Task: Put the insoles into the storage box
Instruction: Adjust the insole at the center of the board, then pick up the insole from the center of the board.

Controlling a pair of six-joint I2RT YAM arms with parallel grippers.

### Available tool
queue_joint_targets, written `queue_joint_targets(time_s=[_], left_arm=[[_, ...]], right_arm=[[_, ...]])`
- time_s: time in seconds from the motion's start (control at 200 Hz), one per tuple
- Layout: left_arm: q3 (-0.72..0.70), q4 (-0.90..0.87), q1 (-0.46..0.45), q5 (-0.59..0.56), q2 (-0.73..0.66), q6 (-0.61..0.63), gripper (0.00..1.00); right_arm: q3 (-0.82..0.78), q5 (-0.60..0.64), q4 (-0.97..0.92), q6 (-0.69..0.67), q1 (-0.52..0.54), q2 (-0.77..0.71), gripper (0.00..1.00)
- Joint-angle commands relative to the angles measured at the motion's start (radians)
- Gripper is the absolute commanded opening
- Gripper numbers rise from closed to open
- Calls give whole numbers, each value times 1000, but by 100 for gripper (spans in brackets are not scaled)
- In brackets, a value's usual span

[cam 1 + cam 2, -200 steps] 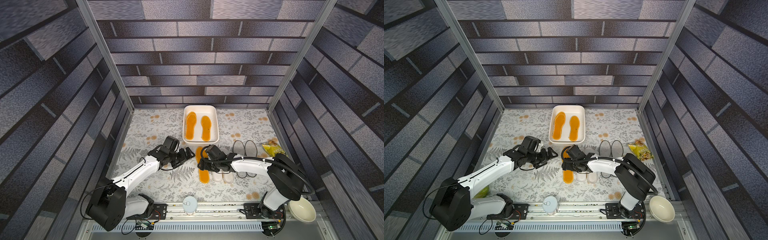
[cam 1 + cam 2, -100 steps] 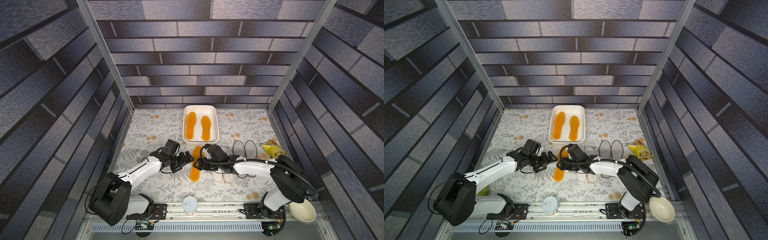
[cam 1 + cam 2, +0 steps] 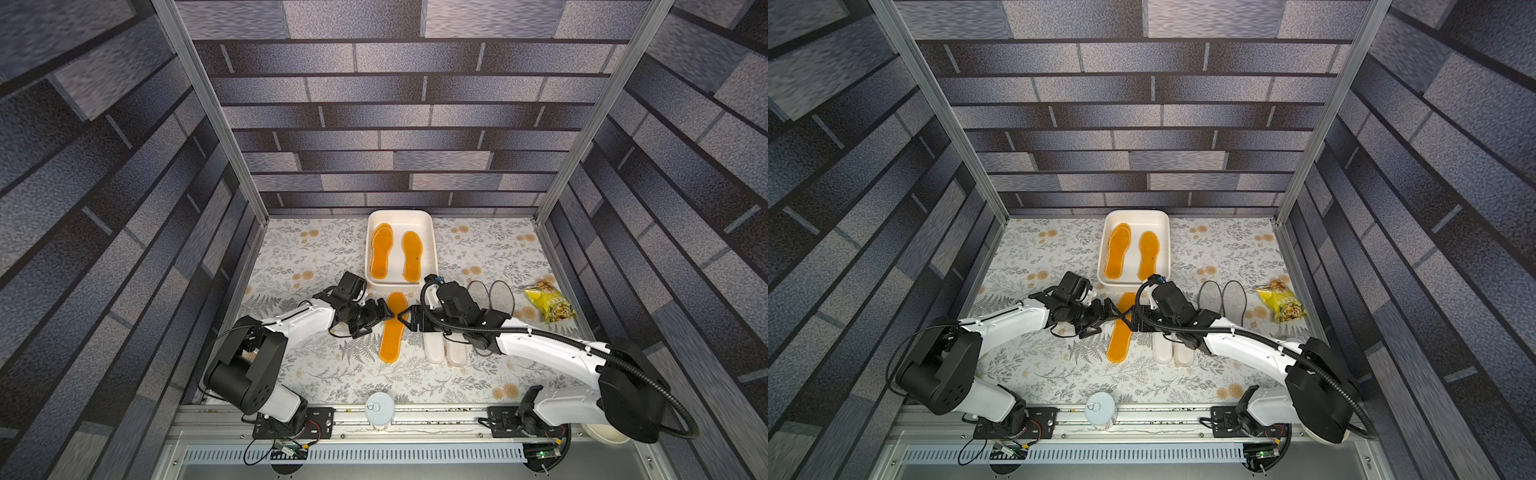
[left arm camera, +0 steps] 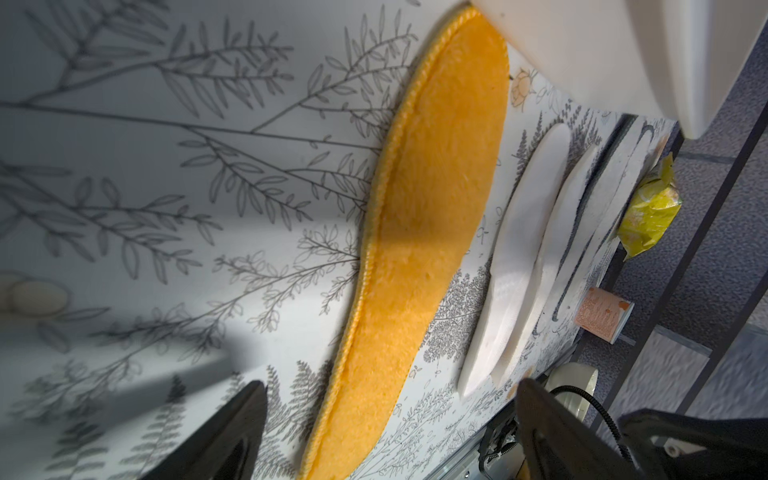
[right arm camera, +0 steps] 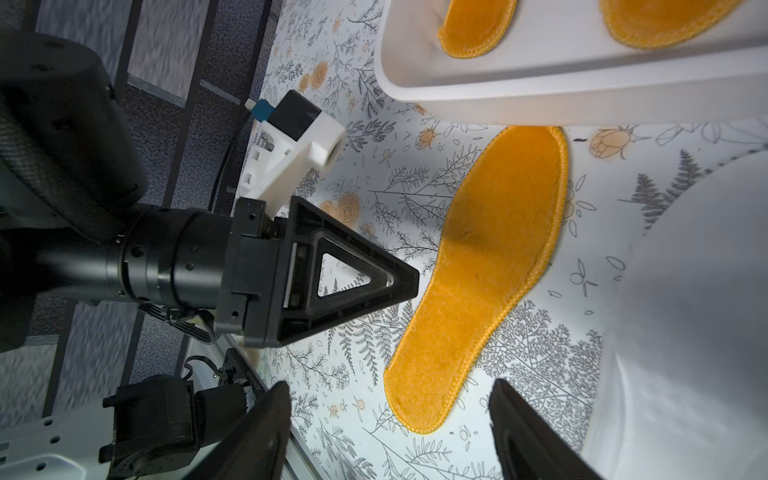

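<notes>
My wide open left claw (image 3: pixel 385 316) and part open right claw (image 3: pixel 406 319) hover, empty, over a fuzzy orange insole (image 3: pixel 391 345), six o'clock from the white plastic box (image 3: pixel 429 245).

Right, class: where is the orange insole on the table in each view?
In a top view: orange insole, robot side of the storage box.
In a top view: orange insole, same spot.
Left wrist: orange insole, mid-picture.
Right wrist: orange insole, mid-picture.
Shared landmark: storage box at its tip.

walls (image 3: pixel 415 112): grey brick-pattern panels | tabletop (image 3: pixel 316 257): white floral print | posts (image 3: pixel 212 112): aluminium
</notes>
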Motion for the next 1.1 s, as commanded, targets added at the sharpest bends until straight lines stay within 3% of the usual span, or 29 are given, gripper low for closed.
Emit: queue_joint_targets(time_s=[0.0,0.451,0.691,1.092], left_arm=[[48,-37,-13,25,38,66,95],[192,-176,-90,-29,169,215,90],[290,-383,-123,-176,225,301,88],[445,-567,-223,-359,404,359,83]], right_arm=[[-21,12,-37,-14,-9,-18,76],[-71,15,-18,4,-26,-66,76],[-95,19,-14,11,-41,-110,76],[-113,12,0,19,-52,-136,76]])
